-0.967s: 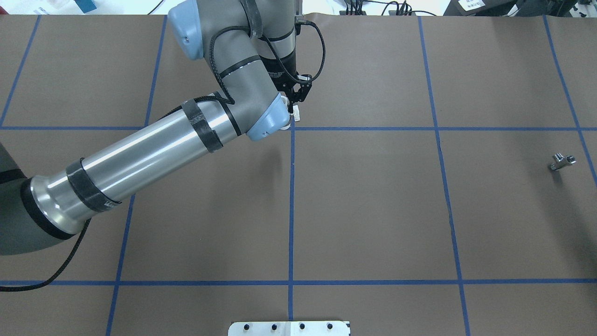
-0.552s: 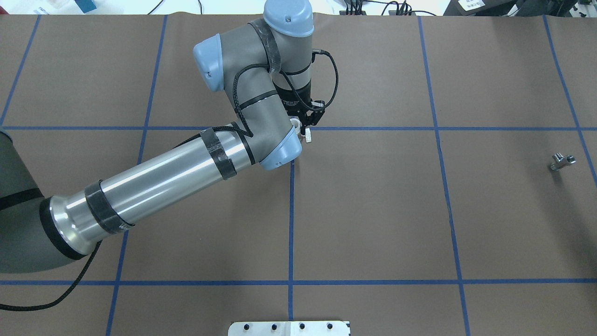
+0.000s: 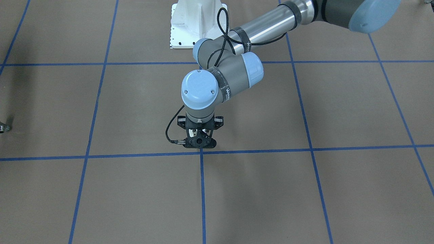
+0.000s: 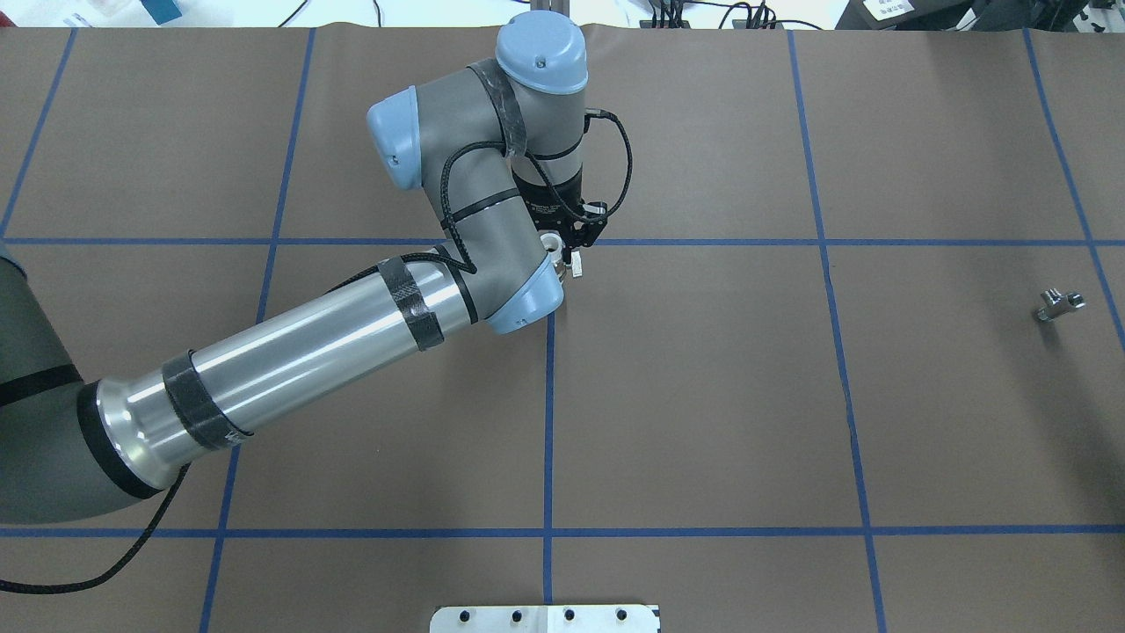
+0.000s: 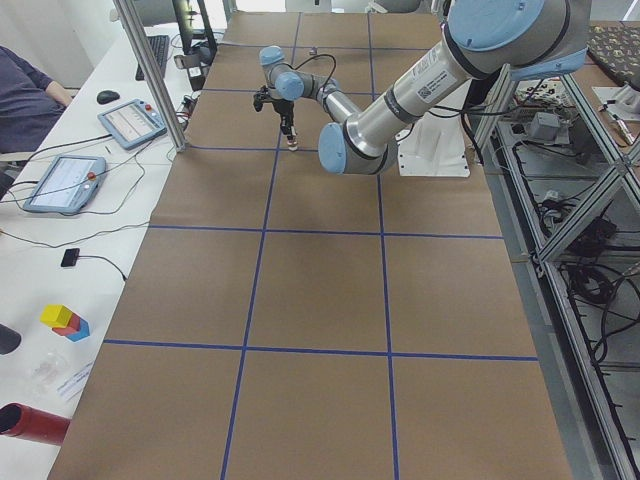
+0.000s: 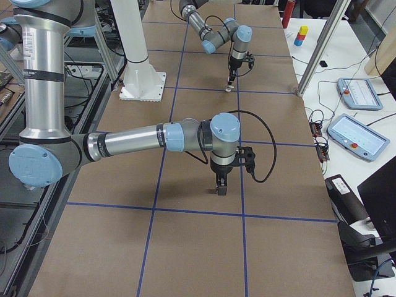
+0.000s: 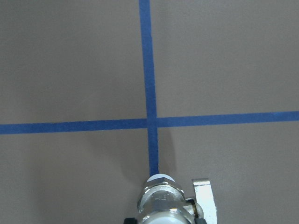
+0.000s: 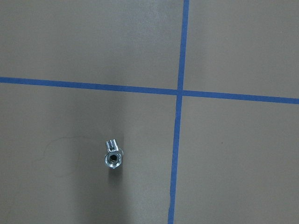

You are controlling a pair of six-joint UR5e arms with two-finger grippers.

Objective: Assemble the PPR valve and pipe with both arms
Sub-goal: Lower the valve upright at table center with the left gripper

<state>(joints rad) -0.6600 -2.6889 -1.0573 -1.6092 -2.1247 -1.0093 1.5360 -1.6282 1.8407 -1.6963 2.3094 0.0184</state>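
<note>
One valve [image 7: 161,200] is pinched between the jaws of the left gripper [image 4: 564,251] close over a blue tape [image 7: 148,93] crossing, half hidden from overhead by the left arm [image 4: 290,352], one pipe [image 4: 1058,304] is seen lying well apart on the mat [image 4: 703,396], and the right gripper's [image 6: 221,187] jaws cannot be judged.

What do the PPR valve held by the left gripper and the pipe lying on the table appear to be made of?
The PPR valve: its collar looks like matt white plastic, being evenly dull and white; the silvery rings gleam like polished metal. The pipe: probably bare metal, silver all over with bright glints and a ribbed, perhaps threaded, end.
</note>
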